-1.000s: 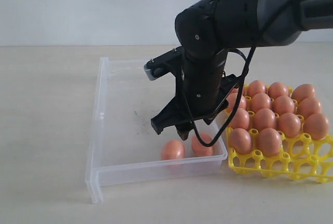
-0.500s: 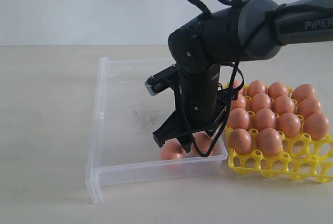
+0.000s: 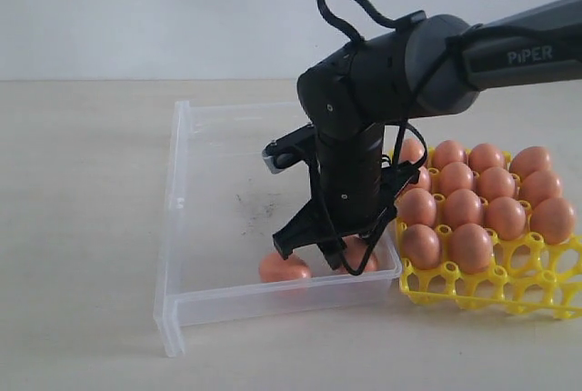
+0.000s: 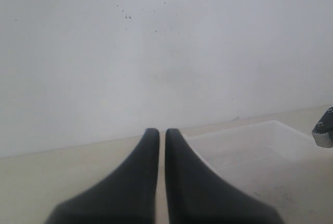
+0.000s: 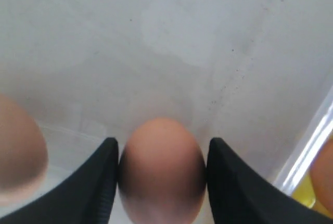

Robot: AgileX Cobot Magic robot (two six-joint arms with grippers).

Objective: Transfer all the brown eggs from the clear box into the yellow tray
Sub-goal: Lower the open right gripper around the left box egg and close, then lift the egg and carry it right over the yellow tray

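Your right claw (image 5: 163, 146) grasps a smooth orange-brown egg (image 5: 162, 177) in the shallow clear plastic box (image 3: 273, 297); next lift it gently to a free cup of the yellow plastic tray (image 3: 496, 305).

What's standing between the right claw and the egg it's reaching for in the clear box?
Nothing visible. The egg sits between the fingers of the right claw, flanked closely on both sides. The other egg lies off to one side, not in the gap.

Lab (bare table (image 3: 73, 227); blank wall (image 3: 136, 9))
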